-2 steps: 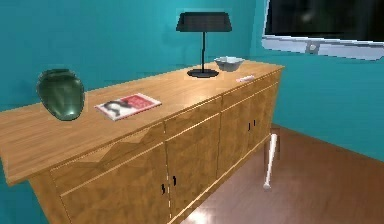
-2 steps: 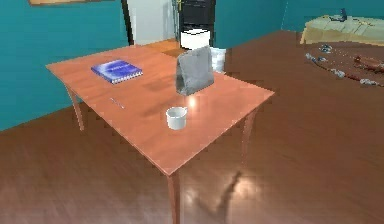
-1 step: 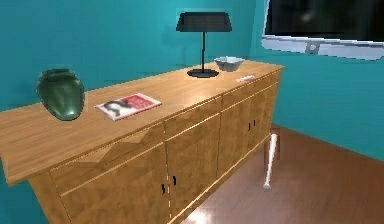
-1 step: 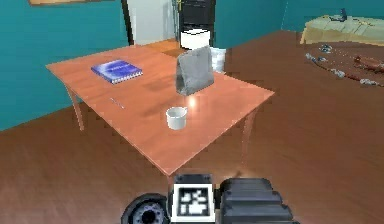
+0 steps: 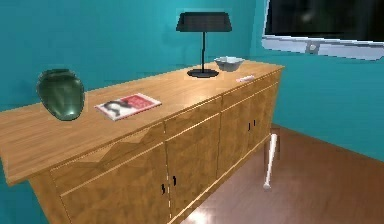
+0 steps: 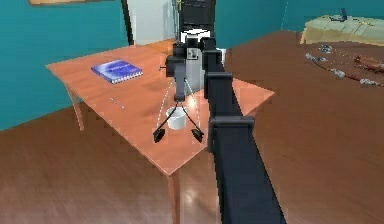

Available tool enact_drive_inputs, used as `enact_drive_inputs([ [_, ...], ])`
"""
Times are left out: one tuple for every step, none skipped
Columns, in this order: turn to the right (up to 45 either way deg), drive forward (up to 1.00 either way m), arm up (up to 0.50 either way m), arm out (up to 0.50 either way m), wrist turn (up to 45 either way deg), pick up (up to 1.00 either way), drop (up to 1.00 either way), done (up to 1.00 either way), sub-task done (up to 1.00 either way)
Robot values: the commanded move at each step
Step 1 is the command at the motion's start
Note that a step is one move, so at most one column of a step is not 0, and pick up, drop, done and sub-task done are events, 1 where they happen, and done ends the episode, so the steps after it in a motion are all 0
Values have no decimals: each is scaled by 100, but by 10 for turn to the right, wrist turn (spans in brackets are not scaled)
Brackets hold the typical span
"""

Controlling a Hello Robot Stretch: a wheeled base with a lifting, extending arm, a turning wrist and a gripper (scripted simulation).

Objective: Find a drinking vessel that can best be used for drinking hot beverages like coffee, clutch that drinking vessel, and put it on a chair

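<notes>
Fwd view: green vase point(image 5: 62, 93), magazine point(image 5: 127, 105), lamp point(image 5: 203, 40), bowl point(image 5: 229, 63) on wood sideboard point(image 5: 200, 140). Arm side view: blue book point(image 6: 118, 70) on desk point(image 6: 105, 100). Hand point(image 6: 178, 134) is mid-desk w/ small white cup-like thing point(image 6: 177, 122) at its tip, on desk. Can't tell if hand holds it.

The arm point(image 6: 236, 140) is a dark square bar. Two white, black-marked squares point(image 6: 197, 43) cap it, beside the dark, thin-fingered gripper point(image 6: 179, 132).
</notes>
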Motion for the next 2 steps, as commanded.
enact_drive_inputs([
  [0, 0, 0, 0, 450, 0, 0, 0, 0],
  [0, 0, 0, 0, 450, 0, 0, 0, 0],
])
